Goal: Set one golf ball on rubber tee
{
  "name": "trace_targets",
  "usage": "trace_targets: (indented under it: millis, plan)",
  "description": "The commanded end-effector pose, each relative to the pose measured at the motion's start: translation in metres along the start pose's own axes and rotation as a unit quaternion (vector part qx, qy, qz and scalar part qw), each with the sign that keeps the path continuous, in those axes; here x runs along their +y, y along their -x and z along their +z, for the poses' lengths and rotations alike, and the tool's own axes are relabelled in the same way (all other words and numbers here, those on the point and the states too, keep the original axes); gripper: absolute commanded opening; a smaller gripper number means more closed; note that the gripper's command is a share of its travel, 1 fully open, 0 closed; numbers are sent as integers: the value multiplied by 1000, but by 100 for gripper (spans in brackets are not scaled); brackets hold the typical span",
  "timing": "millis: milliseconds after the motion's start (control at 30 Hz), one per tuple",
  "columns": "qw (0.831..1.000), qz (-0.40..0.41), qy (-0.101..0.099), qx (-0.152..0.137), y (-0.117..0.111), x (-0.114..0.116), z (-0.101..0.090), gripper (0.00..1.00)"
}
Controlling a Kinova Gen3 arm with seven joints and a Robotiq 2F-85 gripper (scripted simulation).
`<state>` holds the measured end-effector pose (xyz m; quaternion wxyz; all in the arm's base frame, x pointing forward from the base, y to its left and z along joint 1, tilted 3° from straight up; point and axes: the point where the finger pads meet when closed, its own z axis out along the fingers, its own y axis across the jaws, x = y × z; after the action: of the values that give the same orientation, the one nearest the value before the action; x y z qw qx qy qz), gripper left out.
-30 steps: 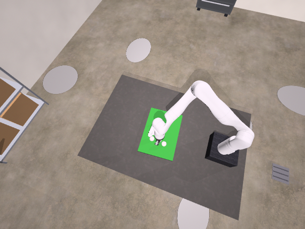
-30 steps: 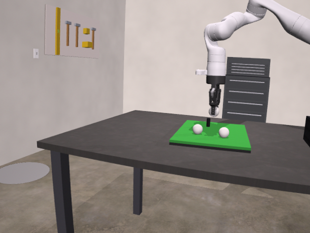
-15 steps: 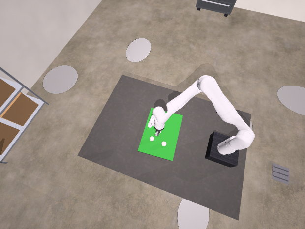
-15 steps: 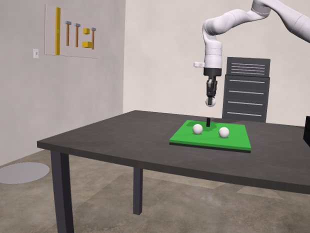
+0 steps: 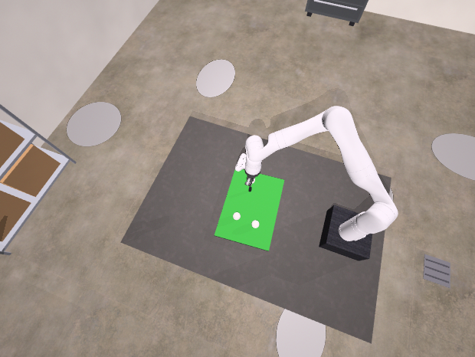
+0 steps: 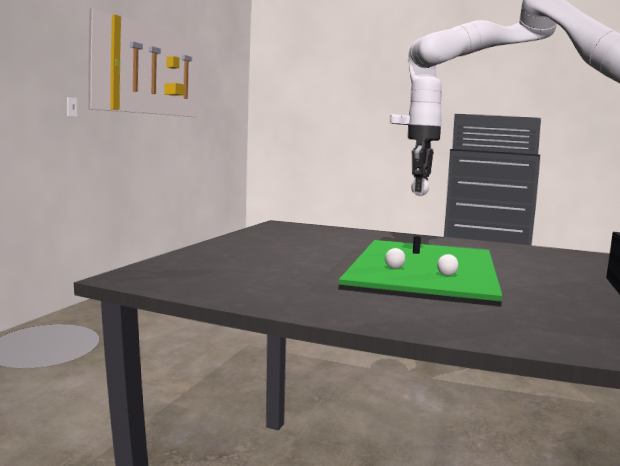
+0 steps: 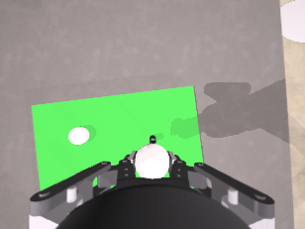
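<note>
Desk (image 6: pixel 210 280), dark grey, seen from a front corner. Green mat (image 6: pixel 471 286) lying near the middle of the desk. Two loose golf balls on the mat's near half: one to the left (image 6: pixel 394 258), one to the right (image 6: pixel 447 264), well apart from each other. Rubber tee (image 6: pixel 416 245), short, black and upright, standing on the mat's far half, behind and between the loose balls. Third golf ball (image 6: pixel 420 187) pinched in the claw (image 6: pixel 420 186), fingers partly closed on its sides, hanging well above the tee and roughly over it. Step in hand, by judgement: carry finished or nearly so, ball being lined up over the tee. Next move likely to call for a fine sideways correction, a straight slow descent until ball meets the tee's rim, then a gentle release to avoid a roll-off. Black pedestal (image 5: pixel 330 237) of the arm near the desk's right edge. Hard to make out: tee's opening hidden in every view; in the wrist view only a dark tip (image 7: pixel 153 139) peeking past the held ball, so exact centring cannot be told; from above, ball masked by wrist and claw.
</note>
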<state>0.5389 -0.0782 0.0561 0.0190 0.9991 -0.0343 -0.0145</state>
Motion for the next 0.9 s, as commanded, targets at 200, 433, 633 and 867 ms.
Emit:
trace_targets:
  millis: [200, 433, 633, 867]
  plan:
    - [1000, 1, -1, 0, 0, 1, 58, 0]
    - [1000, 0, -1, 0, 1, 1, 82, 0]
    - [1000, 0, -1, 0, 0, 1, 84, 0]
    - [1000, 1, 0, 0, 0, 1, 94, 0]
